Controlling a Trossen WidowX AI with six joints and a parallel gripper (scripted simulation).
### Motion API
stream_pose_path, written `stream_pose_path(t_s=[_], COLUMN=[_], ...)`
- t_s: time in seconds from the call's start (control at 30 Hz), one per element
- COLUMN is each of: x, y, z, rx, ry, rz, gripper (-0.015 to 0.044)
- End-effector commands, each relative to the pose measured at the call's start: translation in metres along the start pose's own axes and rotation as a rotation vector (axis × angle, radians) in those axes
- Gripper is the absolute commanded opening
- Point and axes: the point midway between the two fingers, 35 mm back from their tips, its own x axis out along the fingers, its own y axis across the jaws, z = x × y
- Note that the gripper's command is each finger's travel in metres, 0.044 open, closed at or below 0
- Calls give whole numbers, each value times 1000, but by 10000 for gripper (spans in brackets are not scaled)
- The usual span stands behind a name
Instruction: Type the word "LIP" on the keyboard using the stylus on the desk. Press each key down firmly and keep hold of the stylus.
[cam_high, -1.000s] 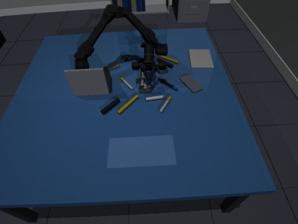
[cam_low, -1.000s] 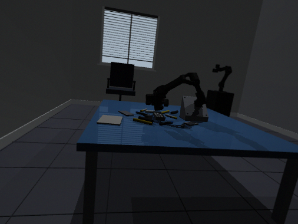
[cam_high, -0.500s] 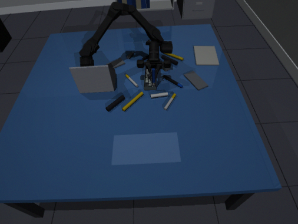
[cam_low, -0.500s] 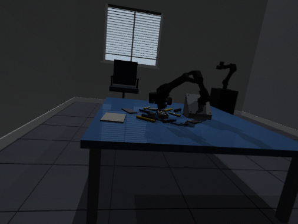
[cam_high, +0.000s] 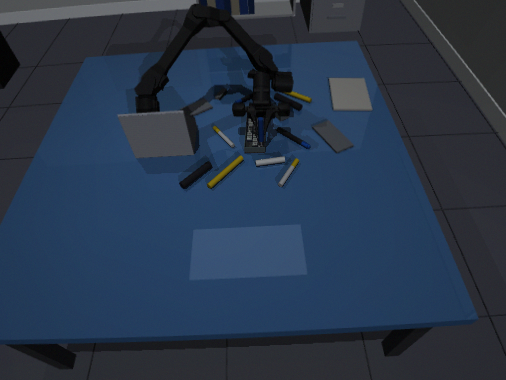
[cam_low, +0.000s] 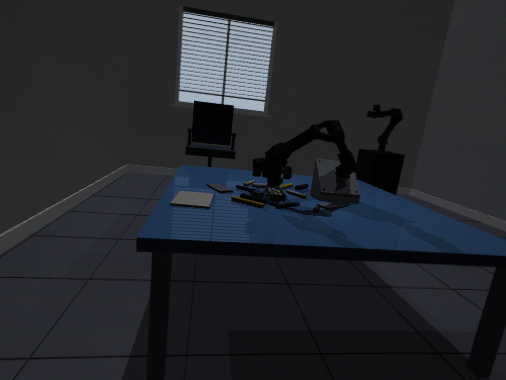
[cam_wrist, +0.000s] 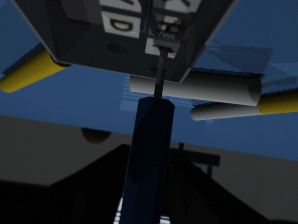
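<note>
My gripper (cam_high: 260, 119) (cam_low: 274, 183) is shut on the blue stylus (cam_high: 261, 132) (cam_wrist: 149, 145) and holds it point down over the keyboard (cam_high: 255, 149) (cam_low: 275, 198) (cam_wrist: 95, 64). In the wrist view the stylus's thin grey tip (cam_wrist: 162, 56) is at a white key (cam_wrist: 152, 47) near the keyboard's end, beside the H key (cam_wrist: 167, 24). The tip covers part of that key and its letter cannot be read. The D key (cam_wrist: 120, 24) lies in the neighbouring row. Whether the key is pressed down cannot be told. The L and I keys cannot be made out.
Around the keyboard lie a white cylinder (cam_high: 270, 161) (cam_wrist: 200, 89), a yellow stick (cam_high: 226, 171) (cam_wrist: 30, 72), a black cylinder (cam_high: 196, 175), a black-and-blue pen (cam_high: 293, 137) and white-and-yellow sticks. A white slanted box (cam_high: 159, 135) (cam_low: 330, 180) stands left. A grey slab (cam_high: 332, 136) and beige pad (cam_high: 350, 94) lie right.
</note>
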Motion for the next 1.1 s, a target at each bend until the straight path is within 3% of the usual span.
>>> stream_pose_path(t_s=[0.0, 1.07], x=[1, -17], y=[0, -2], z=[3, -30], rx=[4, 18], ry=[-3, -6], rz=[-2, -7], gripper=[81, 81])
